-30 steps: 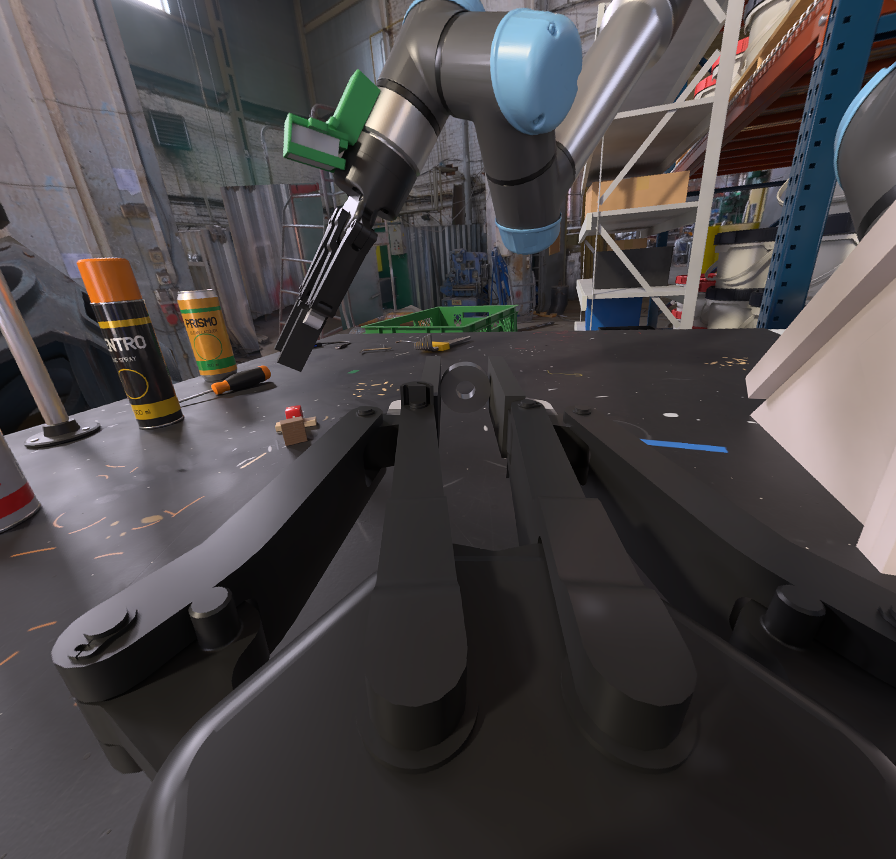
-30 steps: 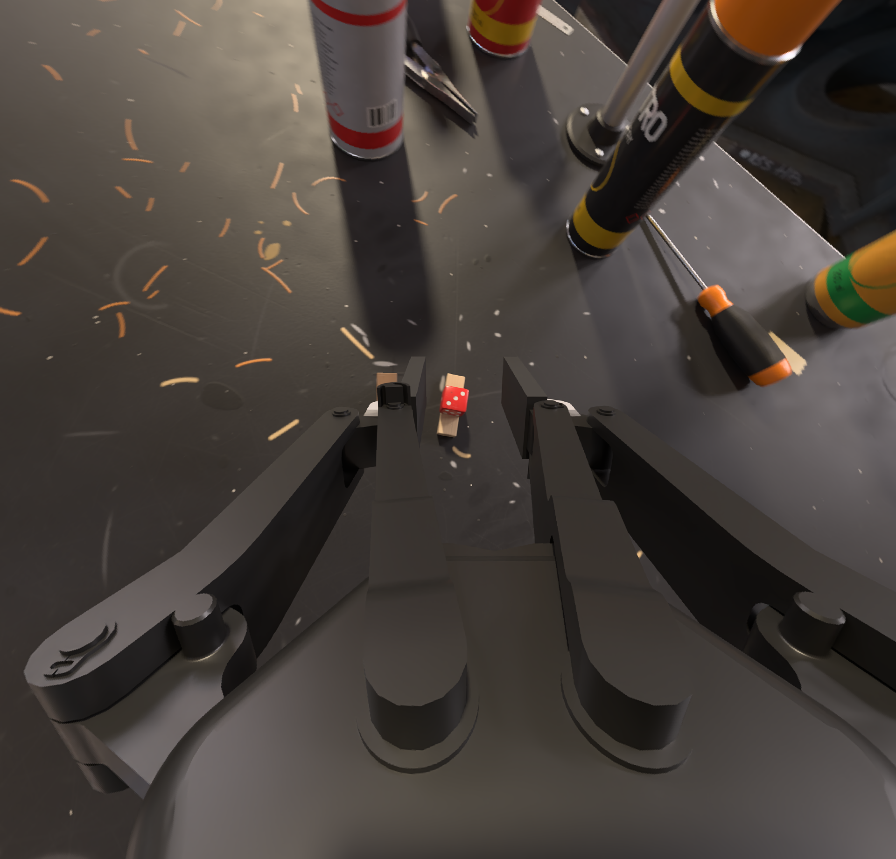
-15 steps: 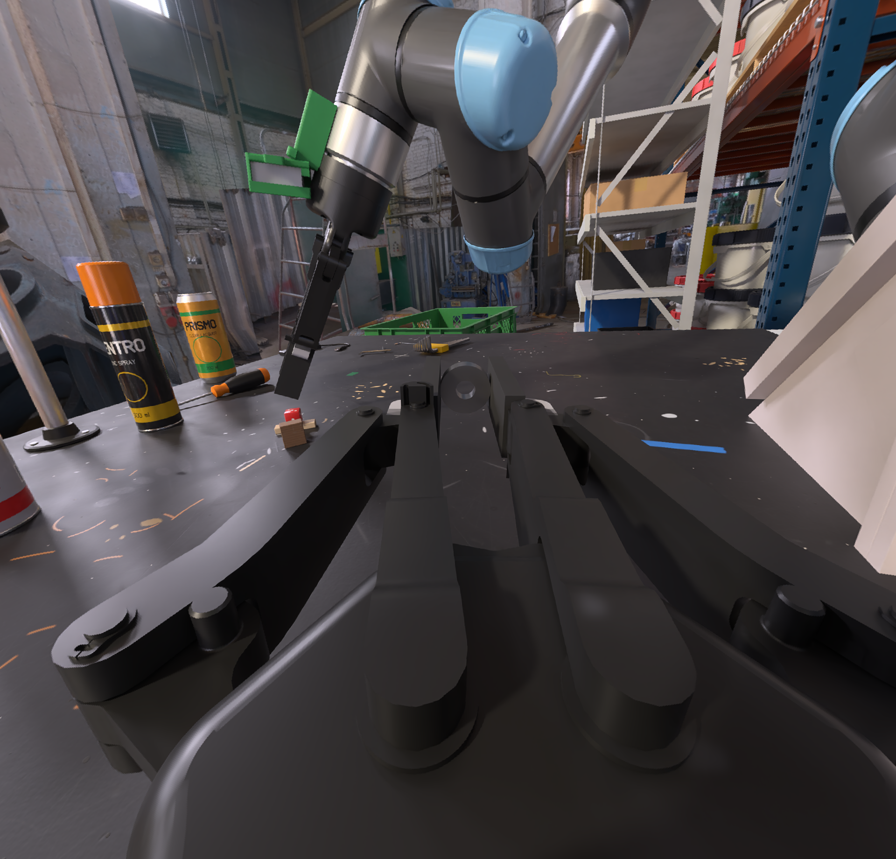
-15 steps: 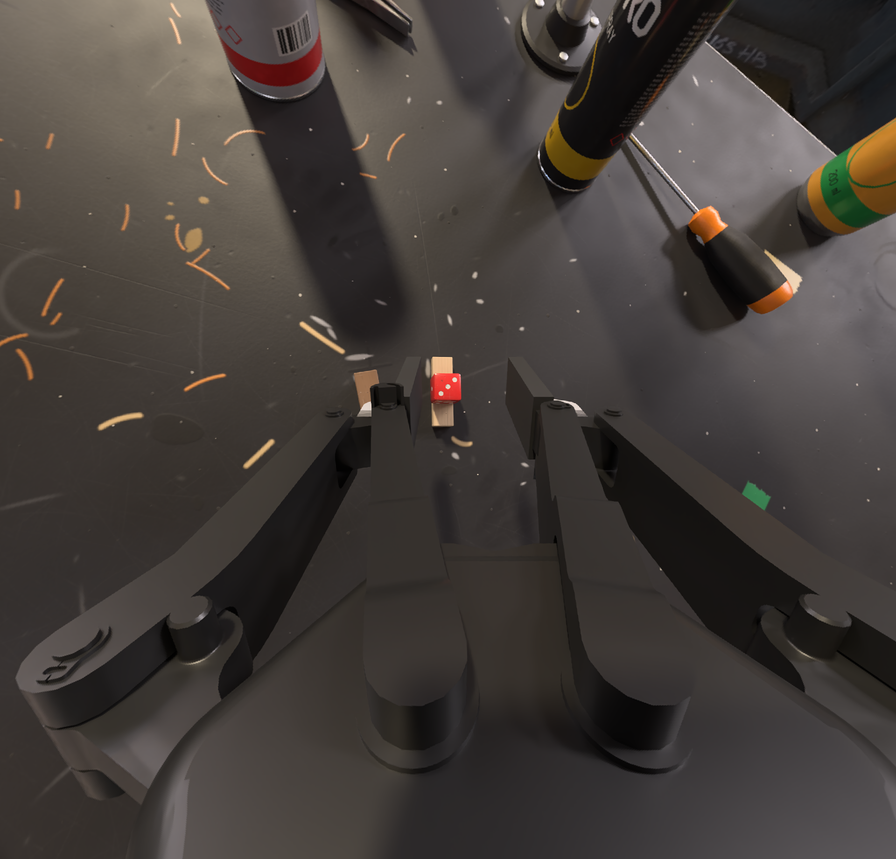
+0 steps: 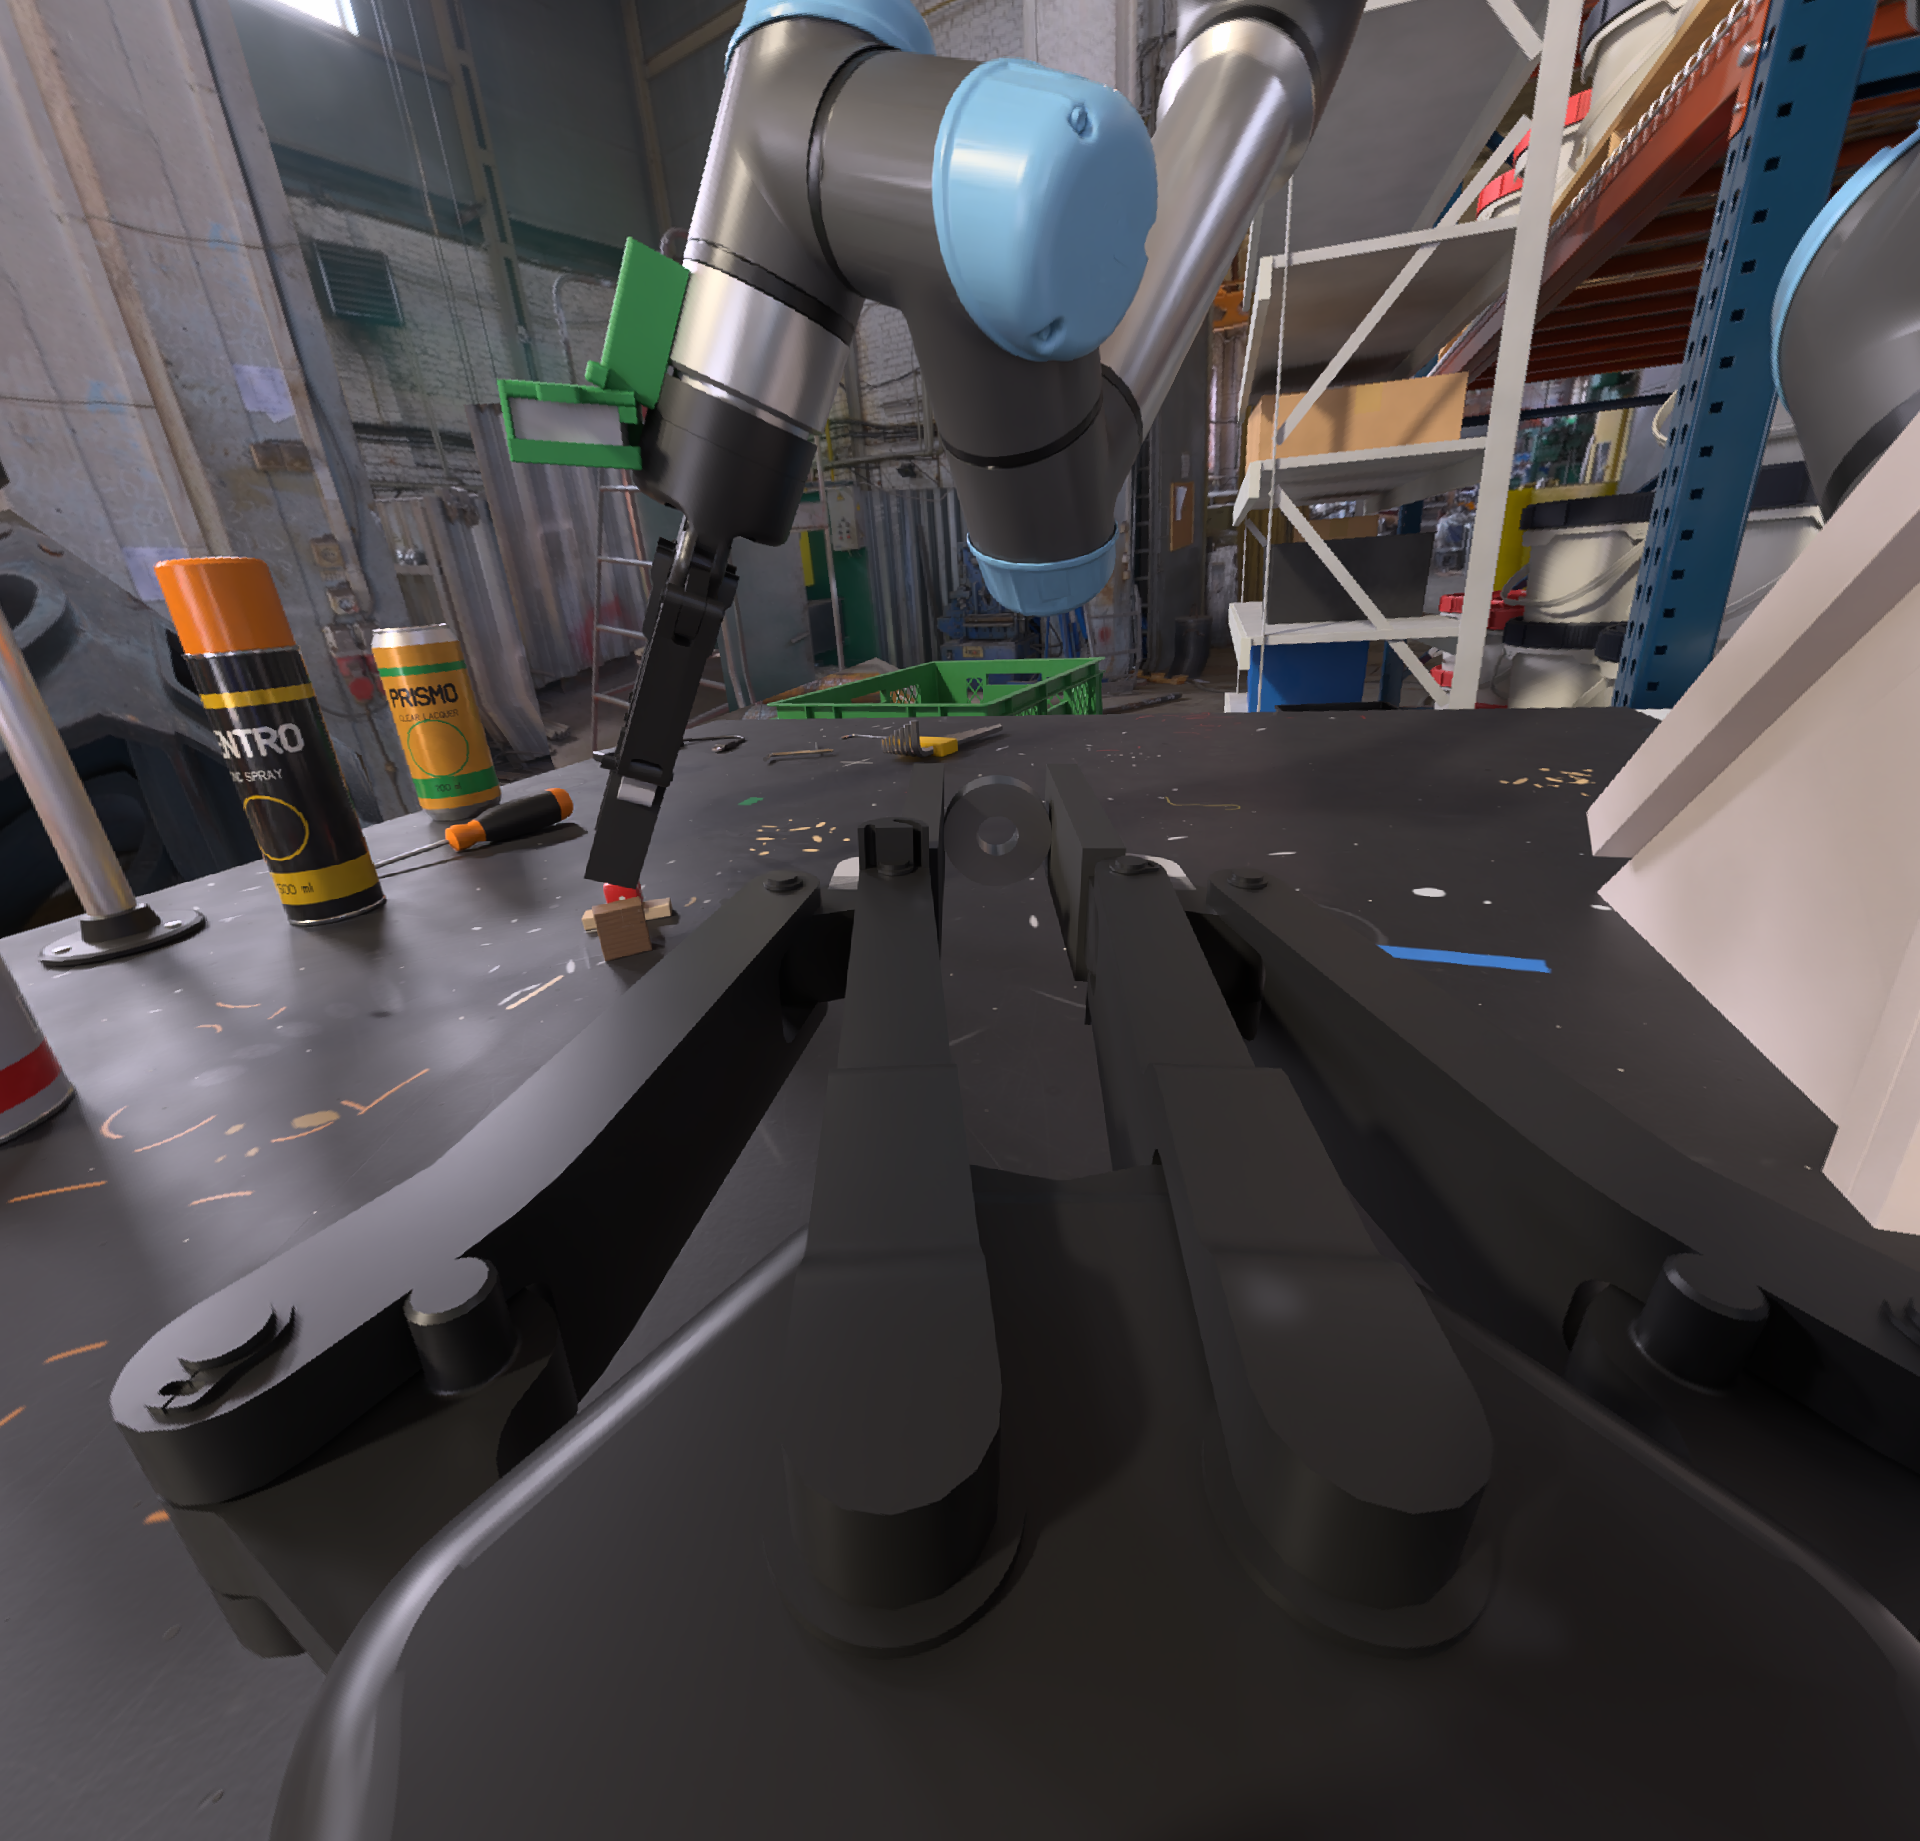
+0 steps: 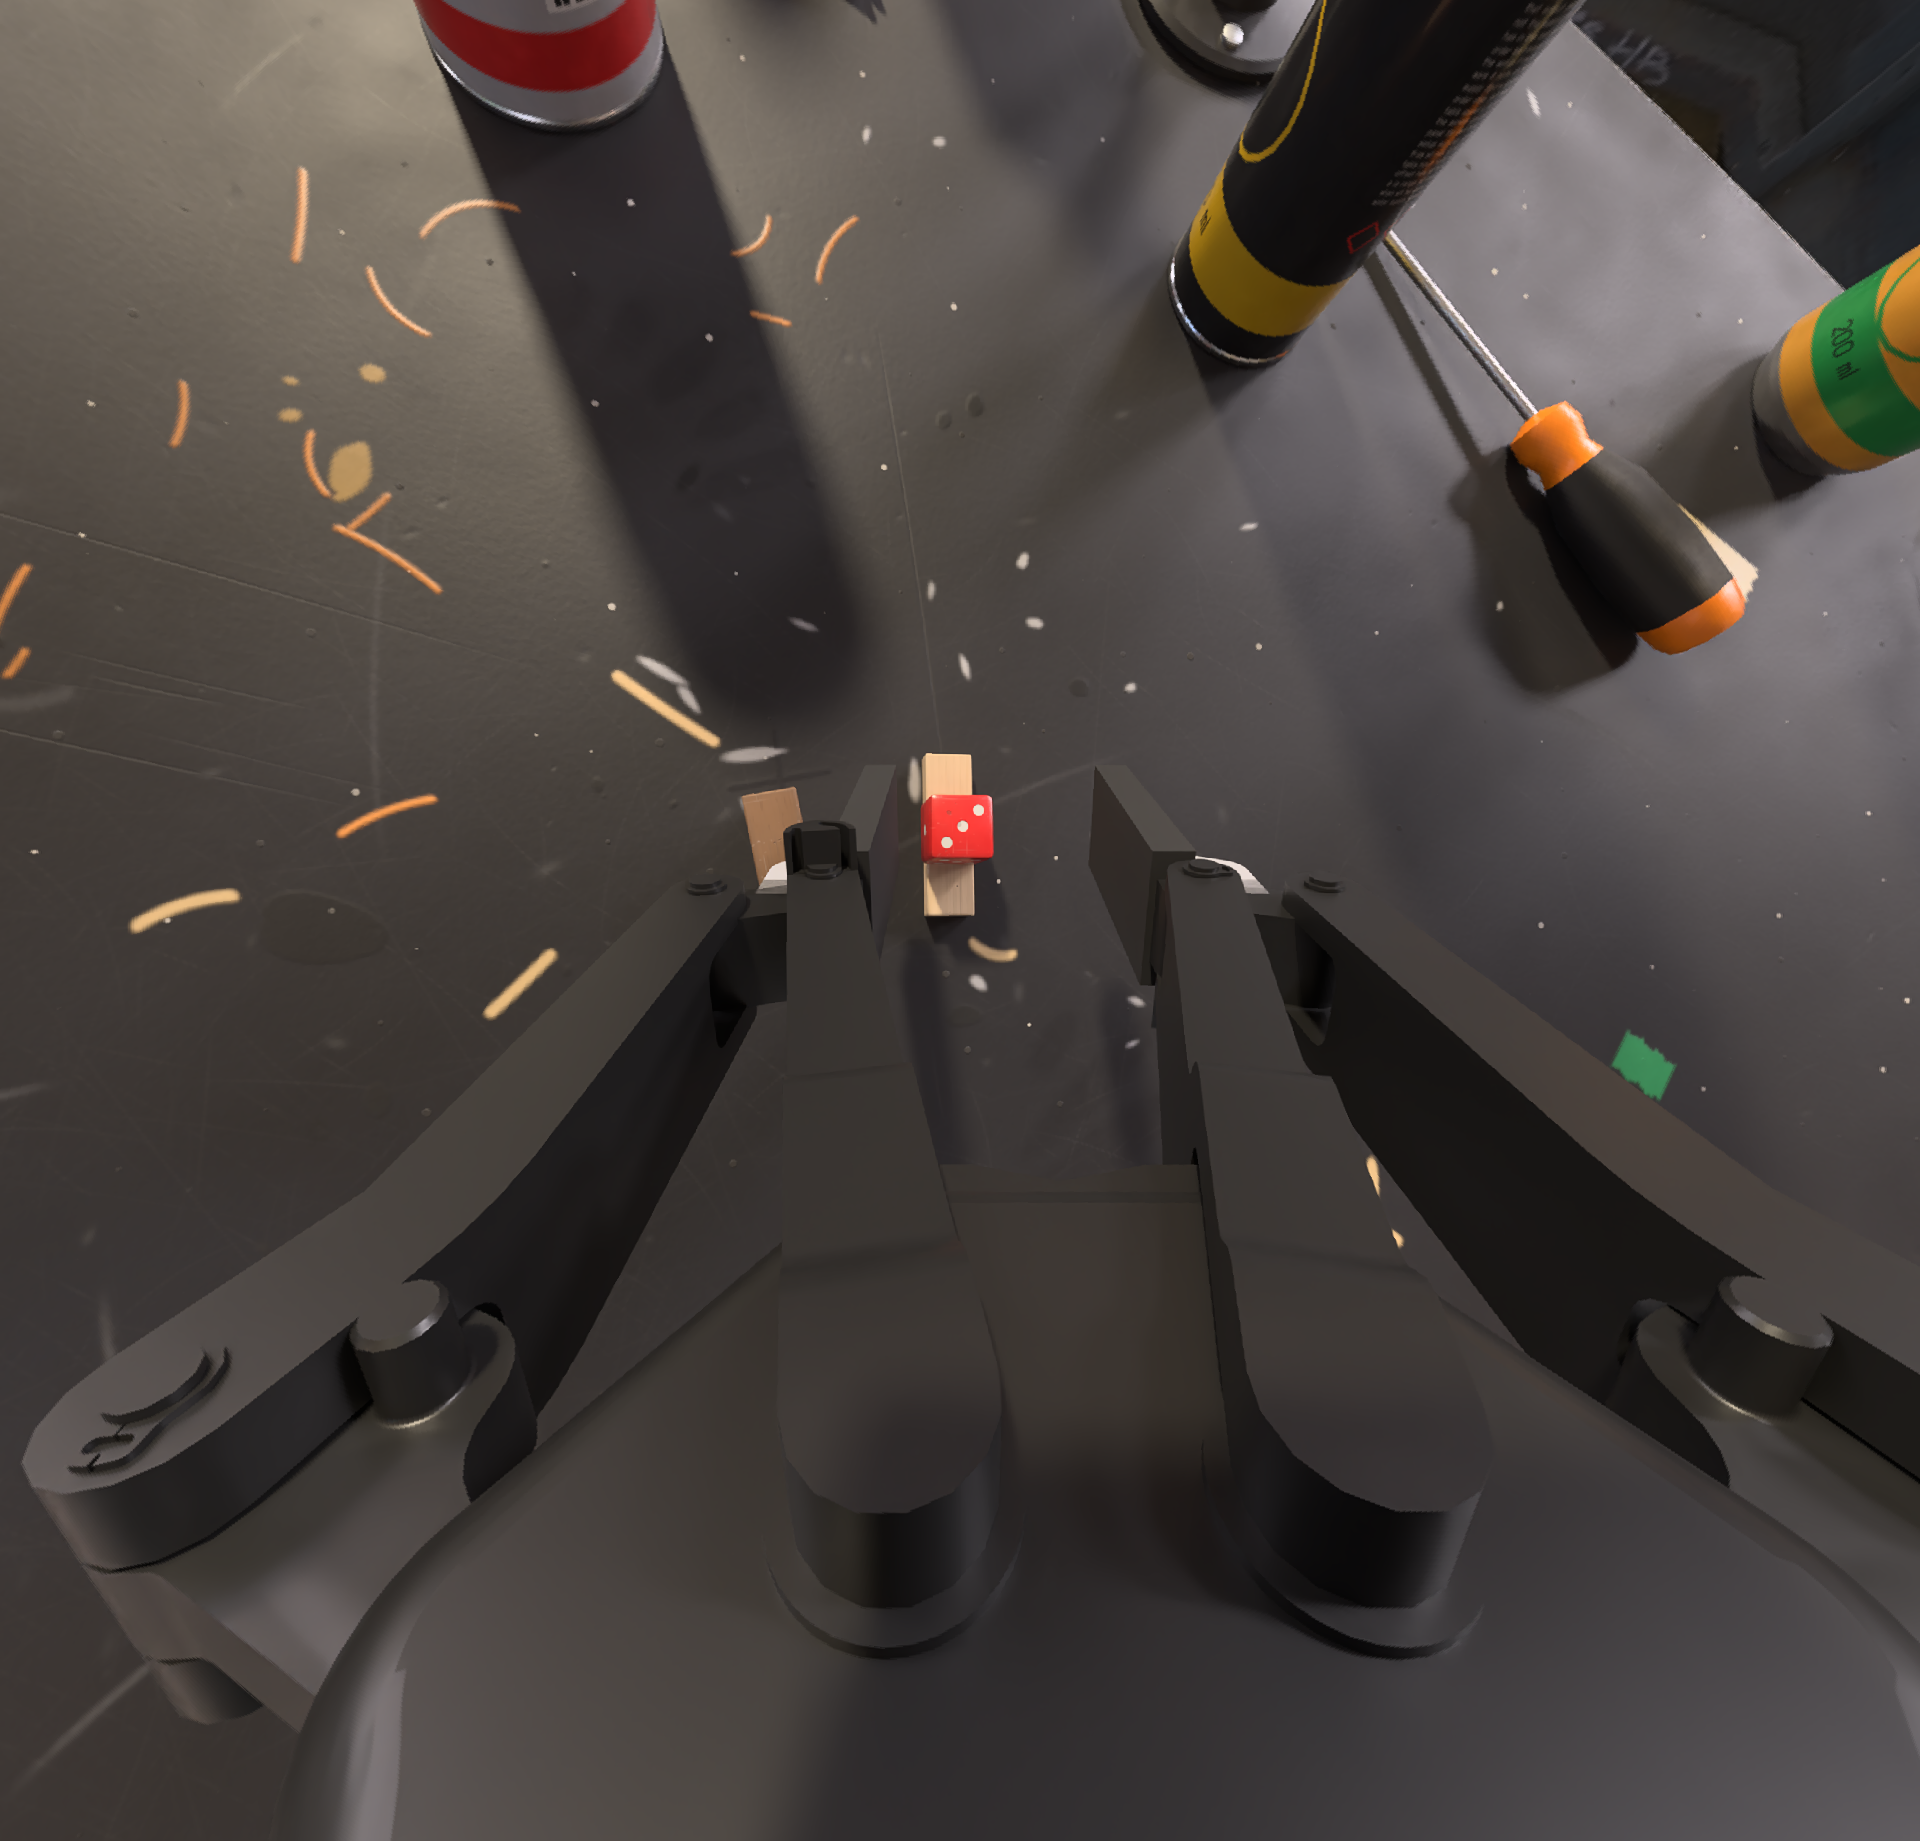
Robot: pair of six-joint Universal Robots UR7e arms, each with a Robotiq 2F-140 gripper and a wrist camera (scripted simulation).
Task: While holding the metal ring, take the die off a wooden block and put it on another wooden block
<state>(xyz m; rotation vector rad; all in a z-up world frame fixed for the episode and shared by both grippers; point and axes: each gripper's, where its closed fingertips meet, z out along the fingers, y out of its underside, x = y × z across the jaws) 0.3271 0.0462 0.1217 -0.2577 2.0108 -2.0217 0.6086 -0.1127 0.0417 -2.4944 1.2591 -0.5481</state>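
Observation:
A red die [image 6: 957, 826] sits on a narrow wooden block [image 6: 948, 892] lying on the dark table. A second wooden block [image 6: 769, 827] lies just left of it, partly hidden behind my right gripper's left finger. My right gripper [image 6: 992, 825] is open, its fingers straddling the die and its block just above the table. In the left wrist view the right gripper [image 5: 621, 861] reaches down onto the die [image 5: 617, 892] and the blocks [image 5: 623, 927]. My left gripper [image 5: 994, 827] is shut on the grey metal ring [image 5: 992, 833] and holds it above the table.
A black and yellow spray can [image 6: 1351, 160], a grey and red can [image 6: 540, 15], an orange and green can [image 6: 1860, 378] and a screwdriver [image 6: 1621, 534] stand beyond the blocks. A metal post [image 5: 62, 804] rises at the left edge. A white box [image 5: 1787, 908] stands at the right.
My right gripper has come down and forward toward the die, which now lies between its open fingers close to the table. The left gripper has stayed still with the ring.

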